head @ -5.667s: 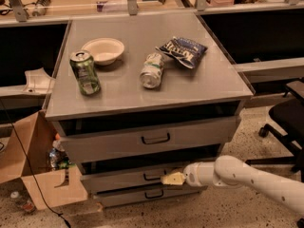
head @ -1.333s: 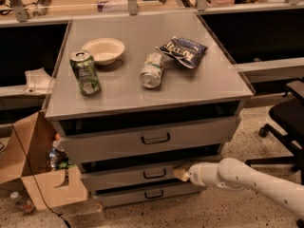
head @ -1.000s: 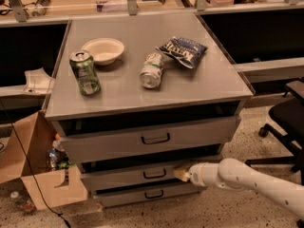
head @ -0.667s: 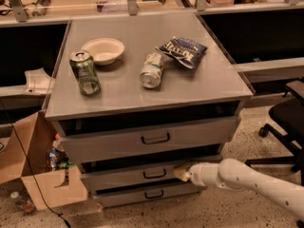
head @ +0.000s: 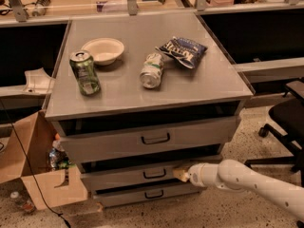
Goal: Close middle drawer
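The gripper touches the right end of the middle drawer front; whether it is open or closed cannot be told. The drawer, second of three, sits slightly open. Its front faces the camera and its long axis runs left to right.

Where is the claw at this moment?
In the camera view, the claw sits low and right of centre, at the right end of the middle drawer, just right of its handle.

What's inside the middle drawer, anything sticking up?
Above the front of the middle drawer only a dark gap shows; nothing pokes out. The top drawer above it covers the inside. The gripper sits at the right end of that front.
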Action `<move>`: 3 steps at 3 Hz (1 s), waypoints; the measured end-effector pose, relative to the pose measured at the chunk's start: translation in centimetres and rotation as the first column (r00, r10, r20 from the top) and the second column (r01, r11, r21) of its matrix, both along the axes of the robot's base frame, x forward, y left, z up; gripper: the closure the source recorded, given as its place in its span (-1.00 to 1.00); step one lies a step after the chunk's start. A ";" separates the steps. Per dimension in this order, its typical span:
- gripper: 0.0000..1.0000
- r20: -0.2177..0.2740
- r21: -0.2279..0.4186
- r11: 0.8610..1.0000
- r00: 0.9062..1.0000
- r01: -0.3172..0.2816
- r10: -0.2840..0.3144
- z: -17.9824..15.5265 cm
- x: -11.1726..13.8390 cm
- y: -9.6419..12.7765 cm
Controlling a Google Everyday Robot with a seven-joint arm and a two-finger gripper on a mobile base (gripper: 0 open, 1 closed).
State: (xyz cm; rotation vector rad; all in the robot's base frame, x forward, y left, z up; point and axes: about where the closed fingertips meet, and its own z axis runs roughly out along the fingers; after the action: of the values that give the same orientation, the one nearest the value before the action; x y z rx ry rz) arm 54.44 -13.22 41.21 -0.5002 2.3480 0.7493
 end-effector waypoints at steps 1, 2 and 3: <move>0.15 0.000 0.000 1.000 1.000 0.000 0.000 0.0 0.0 0.0; -0.32 0.000 0.000 1.000 1.000 0.000 0.000 0.0 0.0 0.0; -0.78 0.000 0.000 1.000 1.000 0.000 0.000 0.0 0.0 0.0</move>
State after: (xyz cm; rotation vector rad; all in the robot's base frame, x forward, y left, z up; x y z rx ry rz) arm 54.43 -13.20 41.21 -0.5004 2.3480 0.7495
